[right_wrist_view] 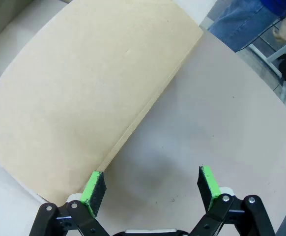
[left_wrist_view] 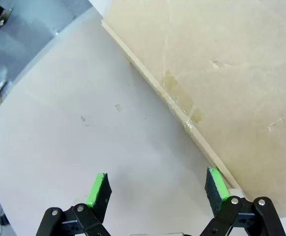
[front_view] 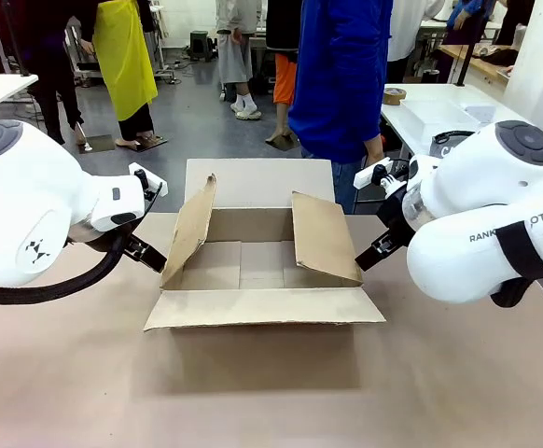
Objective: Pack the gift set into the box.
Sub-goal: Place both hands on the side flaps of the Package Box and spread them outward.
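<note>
Left fingers (left_wrist_view: 97, 190) and right fingers (right_wrist_view: 93, 189) spread empty, each just beside, perhaps touching, the box (front_view: 262, 306) between them.

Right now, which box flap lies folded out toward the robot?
The near flap of the box, spread outward; the left flap and right flap stand raised.

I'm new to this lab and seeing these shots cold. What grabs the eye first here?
The big brown carton sits in the middle of the table, flaps spread, its visible floor bare. The left gripper and right gripper, on bulky white arms, flank it, both open and empty beside its side flaps. A person in a blue top stands just behind it at the far side.
</note>
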Controlling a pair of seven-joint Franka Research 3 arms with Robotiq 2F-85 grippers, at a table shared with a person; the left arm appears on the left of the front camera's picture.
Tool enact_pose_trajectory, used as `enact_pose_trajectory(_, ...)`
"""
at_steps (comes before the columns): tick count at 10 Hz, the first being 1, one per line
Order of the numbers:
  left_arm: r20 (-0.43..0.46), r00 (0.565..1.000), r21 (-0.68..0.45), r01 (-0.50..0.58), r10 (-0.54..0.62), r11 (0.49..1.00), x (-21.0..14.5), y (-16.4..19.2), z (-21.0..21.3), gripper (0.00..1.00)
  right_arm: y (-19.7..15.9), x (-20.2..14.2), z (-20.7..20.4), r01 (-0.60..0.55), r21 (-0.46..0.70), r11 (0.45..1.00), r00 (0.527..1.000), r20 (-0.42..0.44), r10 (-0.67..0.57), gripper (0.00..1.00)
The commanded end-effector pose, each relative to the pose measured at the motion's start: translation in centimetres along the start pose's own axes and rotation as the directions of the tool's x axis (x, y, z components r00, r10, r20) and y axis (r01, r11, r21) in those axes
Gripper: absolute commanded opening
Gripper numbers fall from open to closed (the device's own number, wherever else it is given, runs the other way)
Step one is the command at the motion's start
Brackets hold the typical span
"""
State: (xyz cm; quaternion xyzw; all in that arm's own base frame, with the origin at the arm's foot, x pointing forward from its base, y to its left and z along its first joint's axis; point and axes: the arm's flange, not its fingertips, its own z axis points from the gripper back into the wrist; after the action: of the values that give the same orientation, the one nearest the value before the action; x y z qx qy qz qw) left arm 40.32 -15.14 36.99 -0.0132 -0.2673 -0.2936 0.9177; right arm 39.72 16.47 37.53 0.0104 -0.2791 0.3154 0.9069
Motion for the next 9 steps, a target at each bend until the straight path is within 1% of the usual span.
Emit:
enact_pose_trajectory(1, 0.000, 1.000, 0.000, 0.000, 0.000, 1.000, 0.0, 0.0, 0.0, 1.00, 0.0, 0.0, 0.0, 0.000, 0.000, 1.000, 1.000, 0.000, 0.000, 1.00)
enact_pose_trajectory(8, 0.000, 1.000, 0.000, 0.000, 0.000, 1.000, 0.0, 0.0, 0.0, 1.00, 0.0, 0.0, 0.0, 0.000, 0.000, 1.000, 1.000, 0.000, 0.000, 1.00)
enact_pose_trajectory(9, 0.055, 0.998, -0.057, 0.039, -0.036, 0.998, -0.1, -0.1, 2.6, 1.00, -0.8, 0.2, 2.2, -0.011, 0.016, 1.000, 1.000, 0.011, 0.011, 1.00)
